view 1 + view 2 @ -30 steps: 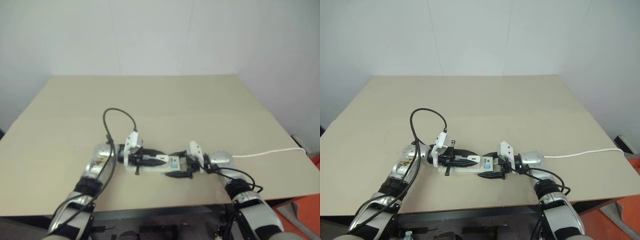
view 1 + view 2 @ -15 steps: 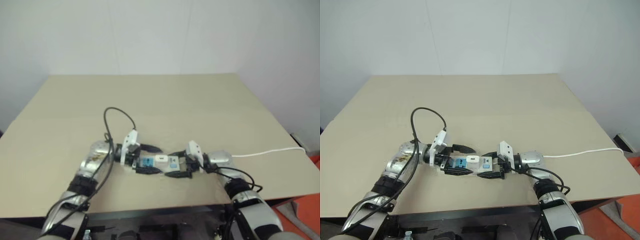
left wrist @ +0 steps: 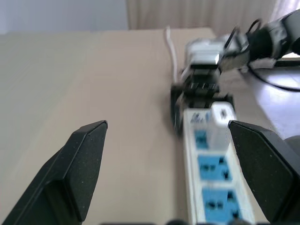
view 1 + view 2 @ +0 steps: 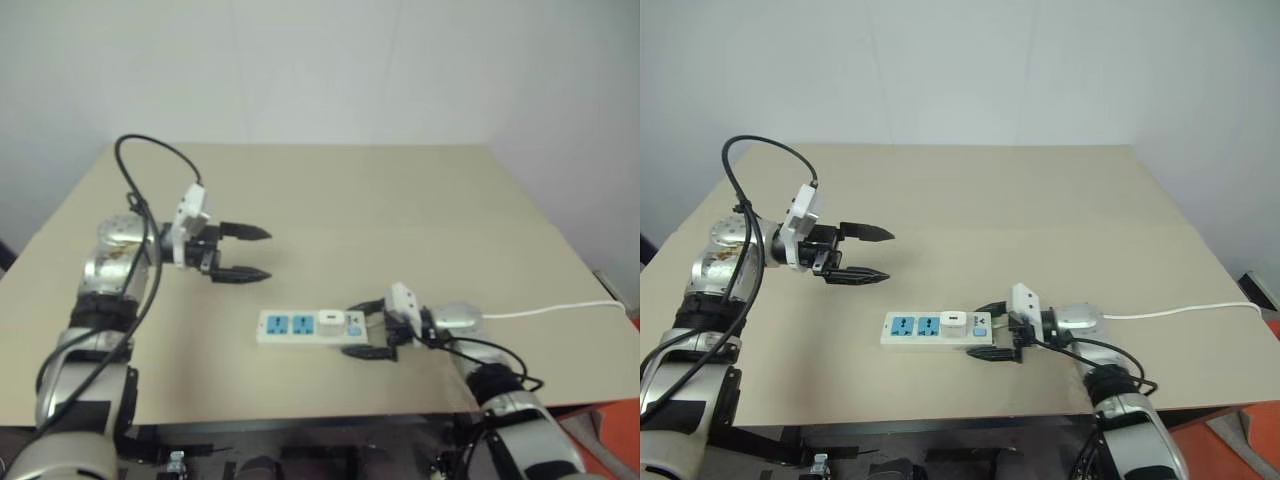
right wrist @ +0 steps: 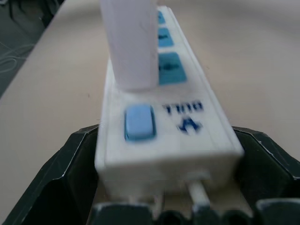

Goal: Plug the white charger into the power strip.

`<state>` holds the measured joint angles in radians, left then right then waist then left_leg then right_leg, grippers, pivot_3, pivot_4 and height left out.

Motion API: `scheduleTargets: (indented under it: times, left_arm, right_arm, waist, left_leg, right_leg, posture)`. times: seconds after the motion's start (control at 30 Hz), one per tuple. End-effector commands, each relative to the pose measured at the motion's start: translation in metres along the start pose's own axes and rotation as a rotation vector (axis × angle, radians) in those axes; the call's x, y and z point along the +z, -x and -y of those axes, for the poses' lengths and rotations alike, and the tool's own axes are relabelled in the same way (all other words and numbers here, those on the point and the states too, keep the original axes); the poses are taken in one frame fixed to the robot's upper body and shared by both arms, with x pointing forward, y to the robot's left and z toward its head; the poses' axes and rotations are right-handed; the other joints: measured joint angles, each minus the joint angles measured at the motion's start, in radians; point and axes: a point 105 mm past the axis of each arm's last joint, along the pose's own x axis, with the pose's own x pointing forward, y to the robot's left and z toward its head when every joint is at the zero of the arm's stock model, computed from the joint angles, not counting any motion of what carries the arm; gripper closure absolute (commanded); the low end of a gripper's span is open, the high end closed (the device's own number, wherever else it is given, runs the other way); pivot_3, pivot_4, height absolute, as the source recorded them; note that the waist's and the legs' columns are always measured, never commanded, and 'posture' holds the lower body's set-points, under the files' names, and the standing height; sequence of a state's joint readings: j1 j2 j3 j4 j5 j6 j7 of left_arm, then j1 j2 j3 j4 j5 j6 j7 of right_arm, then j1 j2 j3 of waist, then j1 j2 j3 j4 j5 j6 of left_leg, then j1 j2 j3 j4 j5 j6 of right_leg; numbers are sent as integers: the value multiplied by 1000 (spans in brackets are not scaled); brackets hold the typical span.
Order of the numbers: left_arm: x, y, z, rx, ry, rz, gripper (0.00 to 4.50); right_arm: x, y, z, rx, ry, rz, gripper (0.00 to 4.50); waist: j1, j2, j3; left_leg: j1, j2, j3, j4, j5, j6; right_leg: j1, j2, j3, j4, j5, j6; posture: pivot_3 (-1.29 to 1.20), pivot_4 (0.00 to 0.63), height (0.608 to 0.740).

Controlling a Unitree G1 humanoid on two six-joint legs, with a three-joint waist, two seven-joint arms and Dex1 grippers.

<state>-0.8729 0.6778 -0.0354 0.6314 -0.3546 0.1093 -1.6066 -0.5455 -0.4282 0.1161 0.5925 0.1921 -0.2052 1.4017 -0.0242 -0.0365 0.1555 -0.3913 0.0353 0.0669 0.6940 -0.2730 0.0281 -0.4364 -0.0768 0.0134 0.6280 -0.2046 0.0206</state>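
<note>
The power strip [image 4: 300,327] lies flat near the table's front edge, with two blue sockets bare. The white charger [image 4: 329,320] stands upright in the socket nearest the strip's switch end; in the right wrist view the charger [image 5: 131,42] rises behind the blue switch. My right gripper [image 4: 372,329] is open, one finger on each side of the strip's cord end, low over the table. My left gripper [image 4: 246,253] hangs open and empty above the table, up and to the left of the strip. In its wrist view, both black fingers [image 3: 86,159] stand wide apart.
The strip's thin white cord [image 4: 552,312] runs right along the table [image 4: 400,210] and off its right edge. The table's front edge lies just below the strip. A white wall [image 4: 320,70] stands behind the table.
My left gripper opened, let go of the charger and rose up and to the left, away from the strip. The charger stays standing in its socket. My right gripper's fingers spread wider.
</note>
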Motion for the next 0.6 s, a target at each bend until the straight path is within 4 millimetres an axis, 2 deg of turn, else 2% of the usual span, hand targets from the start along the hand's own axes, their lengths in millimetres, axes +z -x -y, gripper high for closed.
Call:
scheduleTargets:
  times: [0.03, 0.23, 0.37, 0.6]
  left_arm:
    - [1, 7, -4, 26, -34, -16, 0]
    - [-15, 15, -1, 52, 7, -46, 0]
    - [-18, 26, 5, 54, 16, -80, 0]
    - [-18, 35, 16, 46, 41, -105, 0]
  right_arm:
    - [31, 40, 8, -105, 83, 35, 36]
    - [52, 98, -2, -225, 91, -13, 36]
    - [59, 125, -12, -273, 79, -60, 36]
    - [65, 144, -14, -350, 46, -90, 36]
  waist:
    - [11, 1, 1]
    - [20, 1, 1]
    - [15, 1, 2]
    - [13, 1, 2]
  left_leg:
    - [-2, 0, 0, 0, 0, 0]
    - [-8, 0, 1, 1, 0, 1]
    - [-7, 0, 2, 1, 0, 1]
    - [-5, 0, 1, 2, 0, 0]
  right_leg:
    - [-2, 0, 0, 0, 0, 0]
    - [-4, 0, -3, -3, 0, 1]
    - [-4, 0, -3, -3, 0, 1]
    - [-2, 0, -2, -2, 0, 1]
  posture:
    - [0, 150, 740]
    - [0, 150, 740]
    - [0, 150, 740]
    - [0, 150, 740]
